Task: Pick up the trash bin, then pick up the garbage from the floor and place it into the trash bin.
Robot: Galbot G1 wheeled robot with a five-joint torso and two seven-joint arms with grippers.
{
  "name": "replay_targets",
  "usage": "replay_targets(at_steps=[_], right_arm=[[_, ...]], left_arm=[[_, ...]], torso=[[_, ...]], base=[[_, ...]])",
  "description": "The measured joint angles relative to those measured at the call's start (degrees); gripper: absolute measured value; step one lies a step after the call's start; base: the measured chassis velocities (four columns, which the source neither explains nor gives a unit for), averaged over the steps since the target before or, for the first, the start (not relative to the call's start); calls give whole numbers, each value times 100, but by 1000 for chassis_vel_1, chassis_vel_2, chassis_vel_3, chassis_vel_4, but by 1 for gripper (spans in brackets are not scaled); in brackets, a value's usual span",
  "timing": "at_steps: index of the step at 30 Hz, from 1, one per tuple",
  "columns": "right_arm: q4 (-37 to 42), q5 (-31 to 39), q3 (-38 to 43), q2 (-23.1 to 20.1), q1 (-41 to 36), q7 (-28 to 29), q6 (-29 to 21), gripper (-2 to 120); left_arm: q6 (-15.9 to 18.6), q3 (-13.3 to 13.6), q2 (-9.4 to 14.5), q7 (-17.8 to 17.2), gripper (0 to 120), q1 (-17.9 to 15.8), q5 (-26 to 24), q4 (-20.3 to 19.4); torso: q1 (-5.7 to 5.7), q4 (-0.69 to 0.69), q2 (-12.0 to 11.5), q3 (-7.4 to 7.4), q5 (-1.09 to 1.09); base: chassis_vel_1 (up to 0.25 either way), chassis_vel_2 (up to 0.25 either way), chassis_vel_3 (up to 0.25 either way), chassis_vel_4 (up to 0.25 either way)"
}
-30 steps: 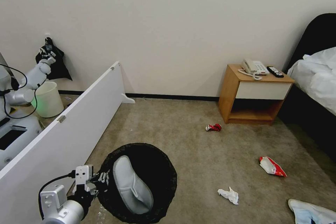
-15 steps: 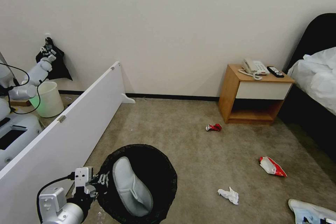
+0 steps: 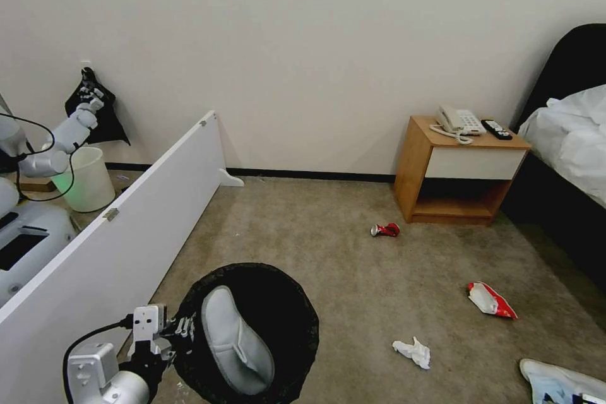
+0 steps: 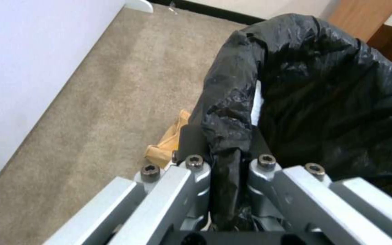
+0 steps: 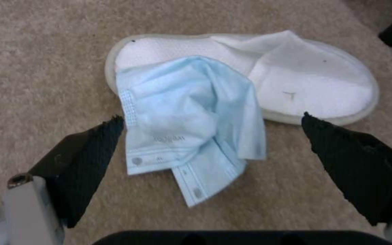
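At the same height as a second ago, the trash bin (image 3: 252, 334) hangs from the left pincer (image 4: 225, 160), clamped on its bag-lined rim; the slipper inside (image 3: 235, 341) lies lengthwise, toe toward the robot. The right pincer (image 5: 214, 146) gapes wide over a blue cloth (image 5: 191, 126) draped on a white slipper (image 5: 296, 81) lying across the floor (image 5: 46, 51).

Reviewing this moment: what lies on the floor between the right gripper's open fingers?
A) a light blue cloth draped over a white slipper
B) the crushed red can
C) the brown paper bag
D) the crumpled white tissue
A: the right wrist view shows the right gripper open over the blue cloth, which lies partly across the white slipper on the carpet.
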Motion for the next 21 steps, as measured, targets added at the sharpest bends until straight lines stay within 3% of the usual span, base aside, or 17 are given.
replay_targets(at_steps=[21], right_arm=[[-754, -186, -246, 170, 814, -45, 75, 100]], left_arm=[[2, -34, -21, 0, 4, 52, 12, -13]], torso=[[0, -1, 0, 0, 0]], base=[[0, 0, 0, 0]])
